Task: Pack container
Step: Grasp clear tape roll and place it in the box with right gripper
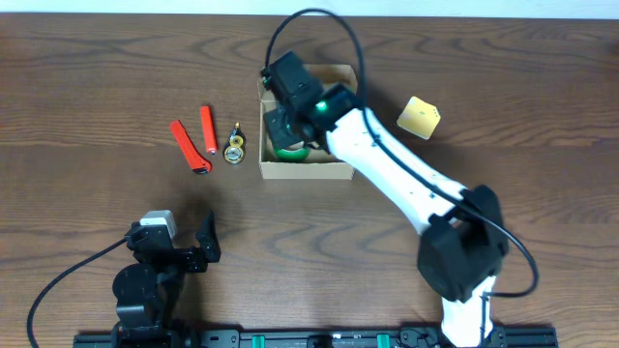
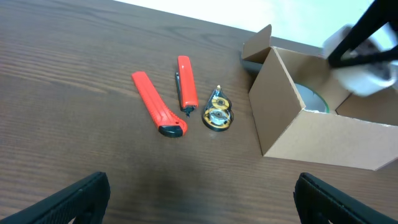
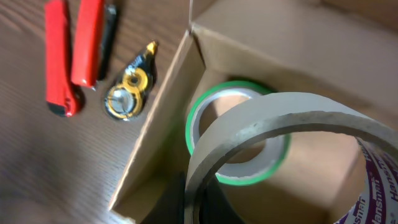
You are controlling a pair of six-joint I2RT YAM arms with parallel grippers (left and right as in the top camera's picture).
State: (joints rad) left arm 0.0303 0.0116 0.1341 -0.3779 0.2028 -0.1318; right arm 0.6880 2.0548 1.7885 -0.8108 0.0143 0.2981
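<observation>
Right fingers (image 3: 217,208) gripping beige tape roll (image 3: 280,112), above container (image 3: 155,124), green roll (image 3: 205,106) inside

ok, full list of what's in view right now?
box: 1, tan cardboard, open, mid-table
green tape roll: 1, green, flat inside the box
beige tape roll: 1, beige, held at the box's opening
cutter: 1, red, left of the box
stapler: 1, red, left of the box
correction tape dispenser: 1, black and gold, between stapler and box
yellow pad: 1, yellow, right of the box
table: 1, dark brown wood
left gripper: 1, black, open, front left, holding nothing
right gripper: 1, black on white arm, over the box, gripping the beige tape roll
</observation>
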